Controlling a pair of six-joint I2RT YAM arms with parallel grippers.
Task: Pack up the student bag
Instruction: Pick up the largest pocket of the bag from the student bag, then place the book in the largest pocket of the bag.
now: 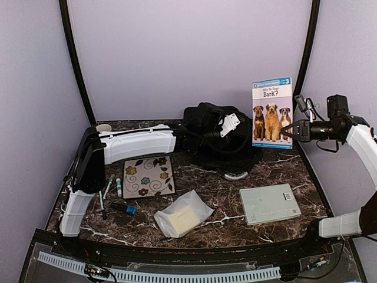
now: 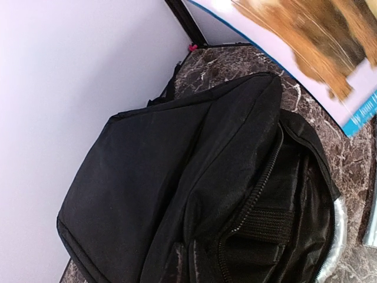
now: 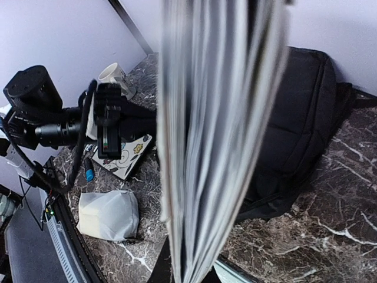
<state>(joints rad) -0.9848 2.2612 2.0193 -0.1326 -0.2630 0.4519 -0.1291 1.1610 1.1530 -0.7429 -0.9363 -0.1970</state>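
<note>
1. Slim markers [image 1: 109, 186] lie at the left of the dark, veined marble worktop [image 1: 218, 186], beside a square flowered pad [image 1: 148, 175].
2. Near the centre, a crinkled clear pouch [image 1: 182, 213] holds a pale block.
3. The student bag [image 2: 165, 177], soft black fabric with zips, slumps at the far centre. The left hand [image 1: 232, 127] is closed at it; I cannot tell whether it grips cloth.
4. A flat grey box [image 1: 269, 203] lies near right.
5. The right hand [image 1: 293, 131] pinches a glossy dog book [image 1: 272, 112] upright, right of the bag.
</note>
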